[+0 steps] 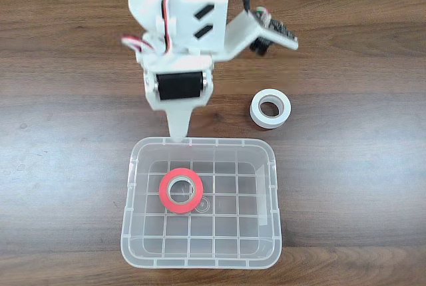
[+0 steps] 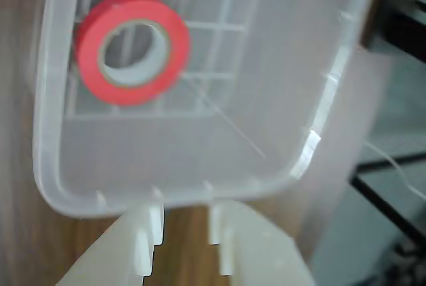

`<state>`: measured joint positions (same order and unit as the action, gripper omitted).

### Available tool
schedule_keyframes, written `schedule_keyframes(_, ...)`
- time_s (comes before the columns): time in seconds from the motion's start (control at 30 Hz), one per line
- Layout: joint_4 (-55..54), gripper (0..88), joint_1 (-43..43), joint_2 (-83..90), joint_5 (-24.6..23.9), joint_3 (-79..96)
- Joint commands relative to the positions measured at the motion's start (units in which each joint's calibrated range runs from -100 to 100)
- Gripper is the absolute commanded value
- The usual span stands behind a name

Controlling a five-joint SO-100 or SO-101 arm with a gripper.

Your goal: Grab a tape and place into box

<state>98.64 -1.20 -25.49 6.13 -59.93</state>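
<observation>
While the red tape (image 1: pixel 180 191) lies flat inside the box (image 1: pixel 275 186), the empty gripper (image 2: pixel 185 223), jaws slightly parted, hovers at the rim, where 1 careless retreat could nudge the box.

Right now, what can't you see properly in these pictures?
- Arm's upper part: cut off by the top edge, fixed view.
- Gripper fingertips: blurred, partly cut by the bottom edge, wrist view.
- White tape: its far side is hidden by itself.
- Box floor under the red tape: covered.
</observation>
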Motion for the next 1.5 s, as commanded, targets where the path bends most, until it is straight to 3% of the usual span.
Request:
schedule_keyframes(0.0, 1.4, 1.1, -1.9, 19.5, 0.4, 8.3)
schedule_keyframes(0.3, 1.3, 1.2, -2.9, 43.1, 0.2, 41.4)
schedule_keyframes(0.43, 0.9, 1.2, 0.5, 55.3, 0.2, 56.9)
schedule_keyframes(0.83, -14.1, 1.2, 4.3, 80.7, 0.3, 99.7)
schedule_keyframes(1.47, -29.4, 1.1, 4.1, 103.3, -0.2, 134.1)
